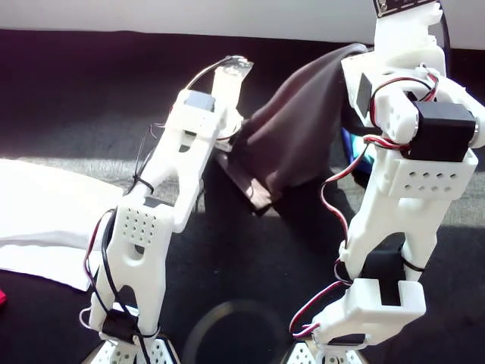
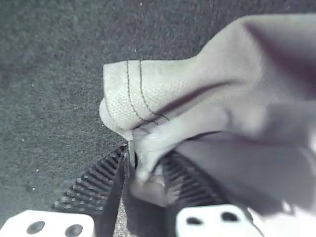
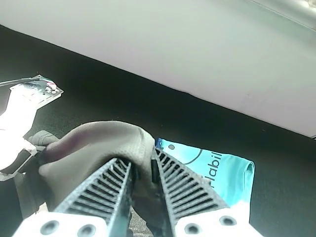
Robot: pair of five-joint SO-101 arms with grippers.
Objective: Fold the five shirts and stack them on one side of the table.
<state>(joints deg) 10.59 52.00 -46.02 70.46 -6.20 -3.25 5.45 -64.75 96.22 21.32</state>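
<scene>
Two grippers share one grey shirt (image 1: 292, 136), and we see it hanging between them above the black table (image 1: 76, 91), bunched into a loose drape whose lower folds sag toward the surface between the two arms. From the left wrist view, the left gripper (image 2: 143, 170) has its jaws pressed onto a stitched hem of that shirt, with a rounded fold of the cloth bulging out just past the fingertips. From the right wrist view, the right gripper (image 3: 143, 173) has its ribbed jaws pinching another gathered part of the same fabric, which mounds up over the tips. We find a white shirt (image 1: 45, 212) spread flat on the table, out past the left arm and well apart from the grey one. A turquoise shirt (image 3: 217, 170) lies on the table beyond the right gripper, toward the pale wall (image 3: 197, 59) at the far edge; we cannot tell whether it is folded.
</scene>
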